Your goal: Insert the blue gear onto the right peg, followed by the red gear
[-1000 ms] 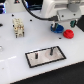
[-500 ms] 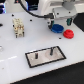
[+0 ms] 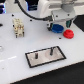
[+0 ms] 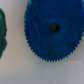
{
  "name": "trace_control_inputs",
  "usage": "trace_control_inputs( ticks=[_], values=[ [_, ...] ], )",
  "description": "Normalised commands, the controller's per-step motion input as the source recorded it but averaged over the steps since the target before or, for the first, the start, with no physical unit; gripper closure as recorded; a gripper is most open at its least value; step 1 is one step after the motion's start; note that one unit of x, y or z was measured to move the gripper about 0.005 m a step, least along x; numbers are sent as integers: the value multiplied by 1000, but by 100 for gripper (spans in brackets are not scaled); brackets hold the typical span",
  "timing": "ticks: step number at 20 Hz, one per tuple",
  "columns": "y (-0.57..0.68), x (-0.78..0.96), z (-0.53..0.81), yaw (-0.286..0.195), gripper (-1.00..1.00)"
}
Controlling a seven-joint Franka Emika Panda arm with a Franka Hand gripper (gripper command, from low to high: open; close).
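Observation:
The blue gear lies flat on the white table, partly hidden under my gripper. In the wrist view the blue gear fills most of the picture, with its dark centre hole showing. One dark finger stands at the picture's edge, apart from the gear's teeth, so the gripper is open and empty. The red gear lies just beside the blue one, toward the exterior view's right. The black-bordered grey plate lies nearer the camera. Its right peg and its other peg stand bare.
A white and tan fixture stands on the table at the exterior view's left. The arm's white body and a dark cable hang over the back of the table. The table's far edge meets a dark background.

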Motion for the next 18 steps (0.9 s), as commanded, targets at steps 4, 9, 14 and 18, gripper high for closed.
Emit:
trace_control_inputs(
  ticks=[4,9,14,18],
  values=[
    [45,-243,-228,0,100],
    [-13,-130,-126,0,100],
    [8,-11,1,0,100],
    [3,1,-1,0,100]
  ],
)
